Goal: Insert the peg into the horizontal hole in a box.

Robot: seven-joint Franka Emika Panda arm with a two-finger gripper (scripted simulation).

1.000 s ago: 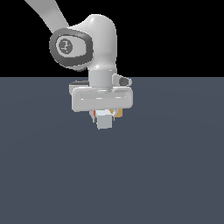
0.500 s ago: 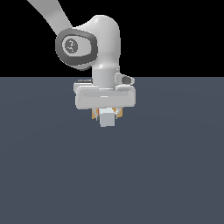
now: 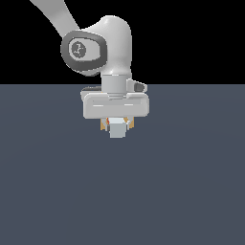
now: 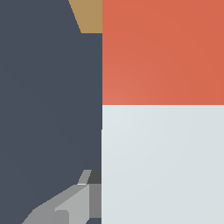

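Note:
In the exterior view my gripper [image 3: 117, 125] hangs below the white hand and is shut on the peg [image 3: 117, 130], whose pale grey-white end faces the camera. Tan-orange bits of the box [image 3: 103, 126] show just behind the peg on both sides. In the wrist view the peg [image 4: 162, 109] fills much of the picture, one half red-orange and the other half pale. A corner of the box [image 4: 89, 16] shows beyond the red end. One grey finger [image 4: 72, 205] shows beside the pale half. The hole is hidden.
A flat dark blue-grey floor [image 3: 191, 191] spreads all around the gripper and box. The white arm [image 3: 110, 43] rises above the hand toward the exterior view's upper left.
The hand has levelled out from a slight tilt. The peg has shifted a little up and away from the camera, closer to the box.

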